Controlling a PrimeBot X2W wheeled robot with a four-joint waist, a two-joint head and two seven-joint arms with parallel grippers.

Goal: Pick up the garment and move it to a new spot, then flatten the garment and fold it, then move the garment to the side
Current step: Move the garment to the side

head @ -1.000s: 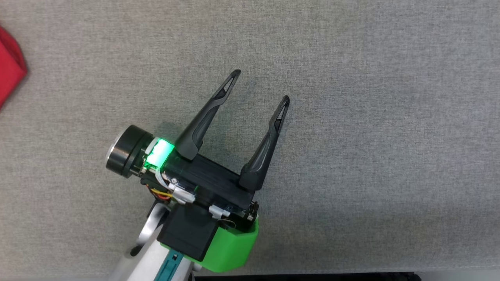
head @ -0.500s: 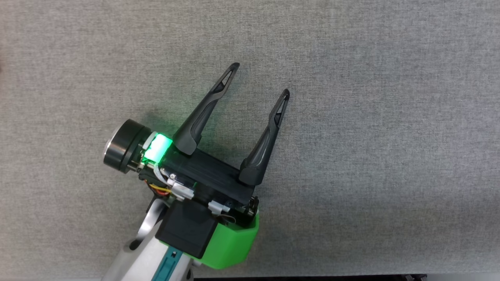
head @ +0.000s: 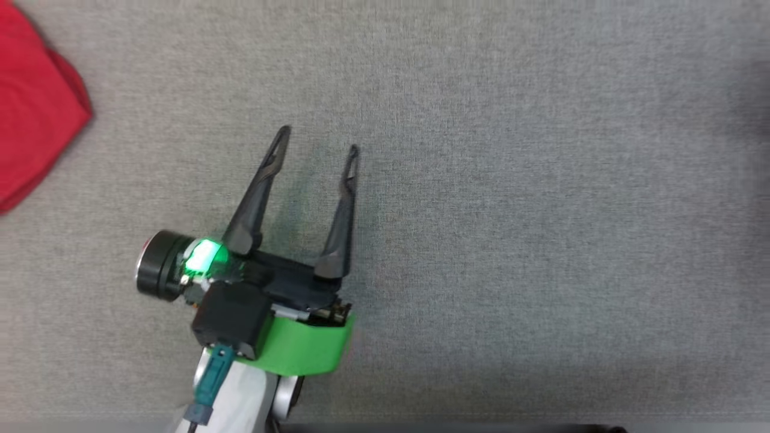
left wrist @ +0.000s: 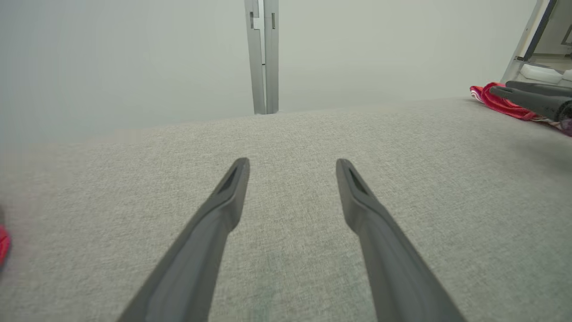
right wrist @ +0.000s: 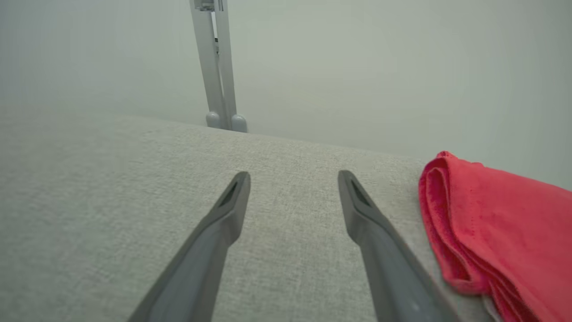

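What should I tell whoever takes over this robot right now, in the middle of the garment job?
Both are open and empty: the left gripper hangs over the bare table, the right gripper sits close beside the garment.
The garment is red, folded and lying near the table's edge, not held.
A red cloth lies at the head view's upper left; I cannot tell whether it is the same piece.
Done, apparently: the fold and the move aside.
Left, probably: check the fold and pull the arms back.
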